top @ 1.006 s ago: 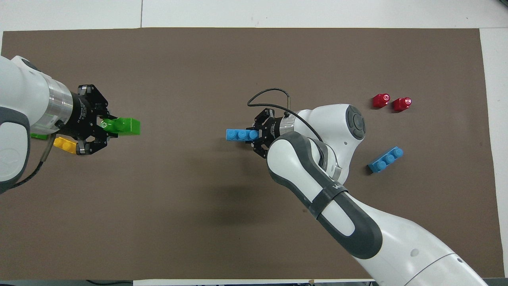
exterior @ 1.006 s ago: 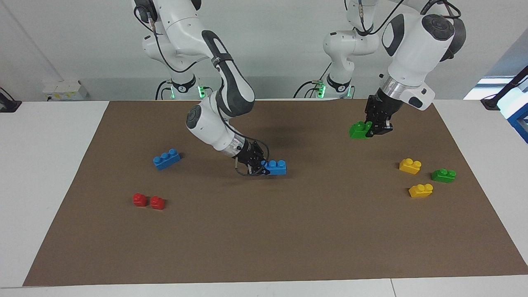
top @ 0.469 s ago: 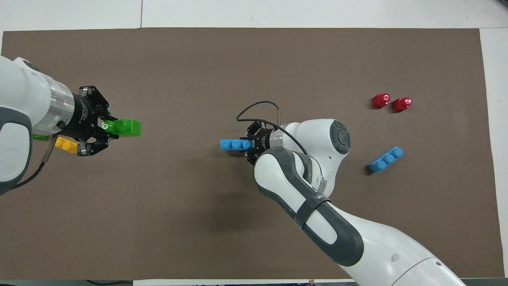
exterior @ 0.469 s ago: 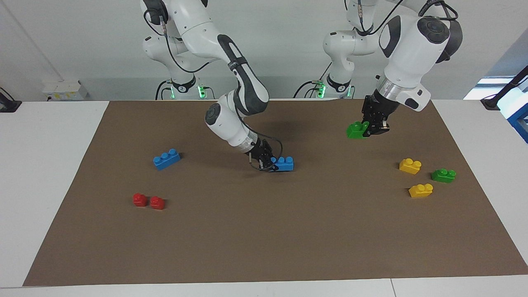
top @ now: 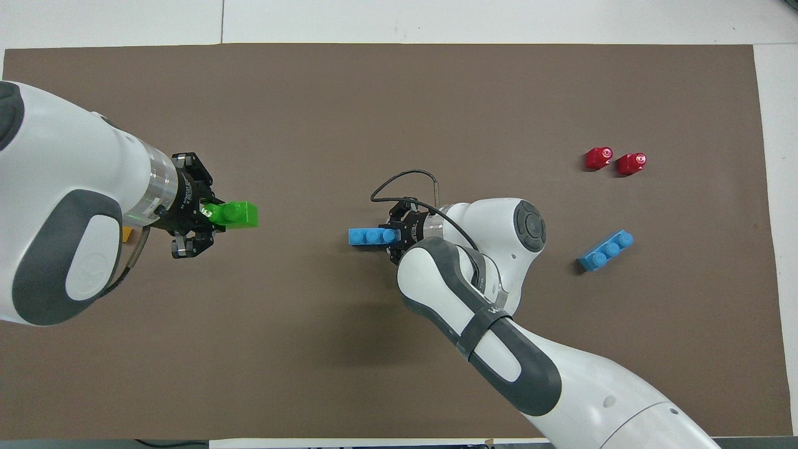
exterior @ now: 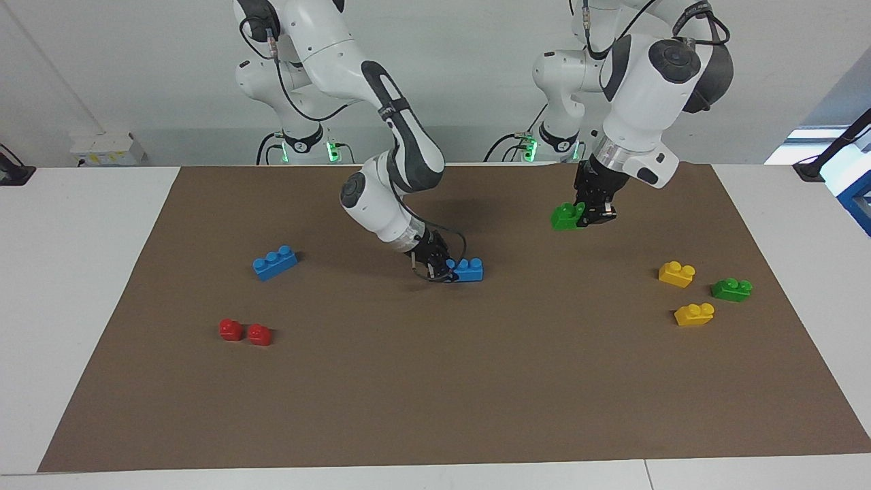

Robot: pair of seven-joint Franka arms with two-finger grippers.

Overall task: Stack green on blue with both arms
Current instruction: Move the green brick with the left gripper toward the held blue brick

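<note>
Two blue bricks, two red pieces [exterior: 245, 331], two yellow bricks [exterior: 684, 293] and a darker green brick [exterior: 731, 289] lie scattered on a brown mat [exterior: 435, 381] covering the white surface [exterior: 75, 272]. The right tool [exterior: 444, 269] is clamped on one blue brick [exterior: 467, 269] at mid-mat; the spare blue brick [exterior: 274, 262] lies toward the right arm's end. The left tool [exterior: 586, 212] grips the green brick [exterior: 567, 216], raised over the mat.

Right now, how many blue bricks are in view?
2. One blue brick is gripped by the right gripper at the mat's middle, low at the mat. The other blue brick lies free toward the right arm's end, nearer the robots than the red bricks.
</note>
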